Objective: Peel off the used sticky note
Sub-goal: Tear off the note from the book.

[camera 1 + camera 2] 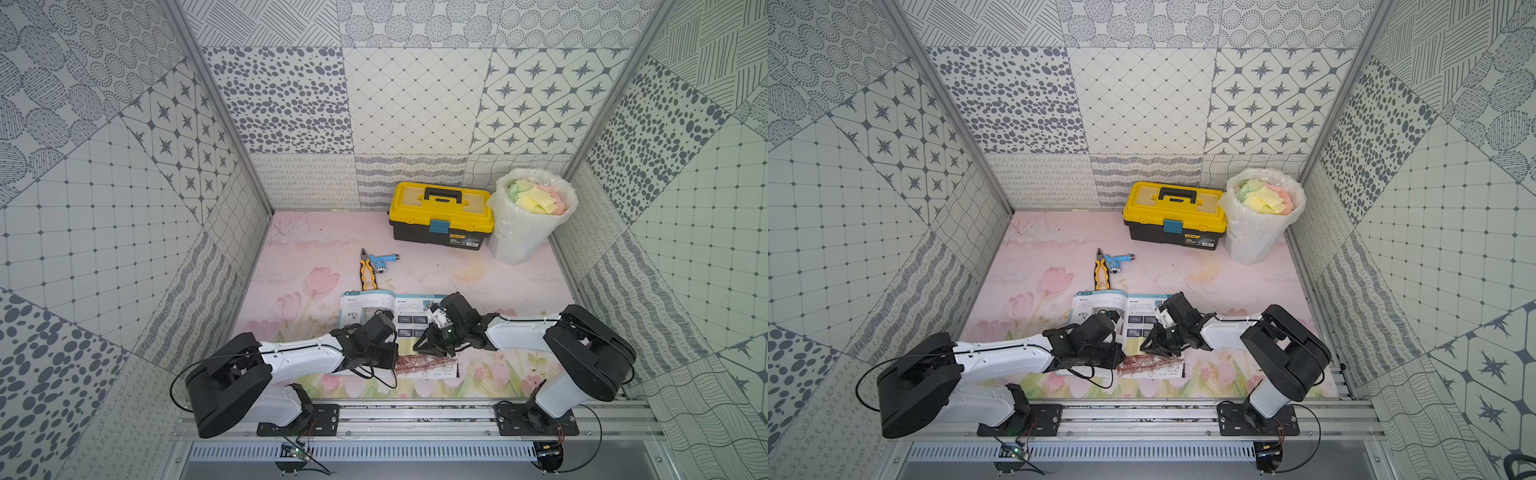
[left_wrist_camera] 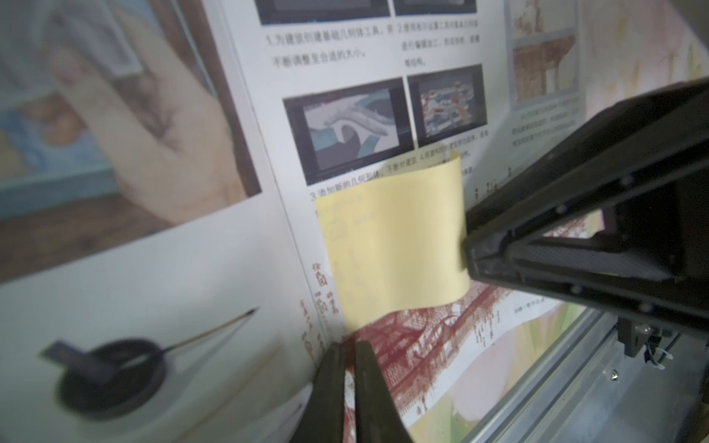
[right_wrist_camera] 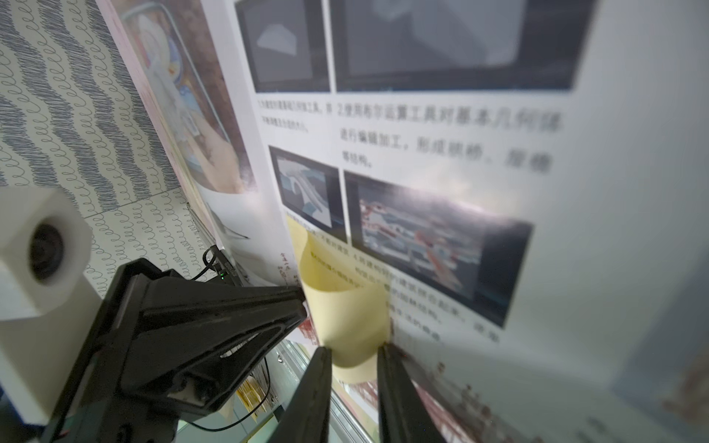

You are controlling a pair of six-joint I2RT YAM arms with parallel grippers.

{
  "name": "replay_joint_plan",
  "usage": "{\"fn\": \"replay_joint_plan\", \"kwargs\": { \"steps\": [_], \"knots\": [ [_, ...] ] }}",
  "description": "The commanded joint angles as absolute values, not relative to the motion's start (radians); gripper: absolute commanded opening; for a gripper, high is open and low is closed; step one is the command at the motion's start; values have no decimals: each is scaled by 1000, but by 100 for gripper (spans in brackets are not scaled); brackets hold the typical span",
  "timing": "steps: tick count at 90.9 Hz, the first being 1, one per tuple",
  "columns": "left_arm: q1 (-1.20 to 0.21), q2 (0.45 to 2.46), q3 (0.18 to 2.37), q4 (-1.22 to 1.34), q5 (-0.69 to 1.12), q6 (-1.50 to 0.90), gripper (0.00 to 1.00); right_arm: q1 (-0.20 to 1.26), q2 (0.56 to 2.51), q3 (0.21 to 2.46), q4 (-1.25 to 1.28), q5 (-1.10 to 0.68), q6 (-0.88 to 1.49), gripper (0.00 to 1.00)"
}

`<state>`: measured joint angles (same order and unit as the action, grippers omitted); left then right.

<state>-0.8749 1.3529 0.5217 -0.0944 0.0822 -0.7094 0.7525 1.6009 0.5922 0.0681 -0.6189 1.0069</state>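
Yellow sticky note (image 2: 391, 245) on open book (image 1: 361, 305), just beside spine; curled free edge between right end effector (image 3: 353, 347) jaws, slightly apart, grip unclear. Left end effector (image 2: 347, 345) closed, at spine.

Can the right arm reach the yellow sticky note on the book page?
Probably yes: the right gripper has its jaws either side of the sticky note, whose edge curls up; nothing blocks it.

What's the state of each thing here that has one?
Note: partly peeled, free edge curled up.
Book: open, lying flat.
Toolbox: closed.
Bin: full of notes.
Left gripper: shut, tips at the book.
Right gripper: open, astride the note's free edge.
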Motion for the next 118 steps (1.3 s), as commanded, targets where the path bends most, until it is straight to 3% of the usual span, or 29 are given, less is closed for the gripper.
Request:
{"fn": "replay_joint_plan", "kwargs": {
  "steps": [1,13,25,47,64,76,103,118],
  "knots": [
    [-870,1352,514,-138,92,-692,11,759,1627,617,131,-601,1032,23],
    [-870,1355,514,-135,95,-690,12,762,1645,630,150,-605,1044,22],
    [-870,1355,512,-135,93,-690,12,778,1660,660,132,-606,1027,36],
    [-870,1356,510,-136,92,-690,12,802,1680,709,58,-573,988,42],
    [-868,1356,507,-136,90,-692,12,819,1688,761,-73,-498,940,39],
    [-869,1356,507,-135,90,-692,12,826,1694,780,-119,-469,924,27],
    [-869,1356,504,-136,88,-692,13,842,1728,814,-117,-477,920,22],
    [-870,1350,499,-135,87,-695,13,844,1745,829,-119,-477,922,9]
  ]
}}
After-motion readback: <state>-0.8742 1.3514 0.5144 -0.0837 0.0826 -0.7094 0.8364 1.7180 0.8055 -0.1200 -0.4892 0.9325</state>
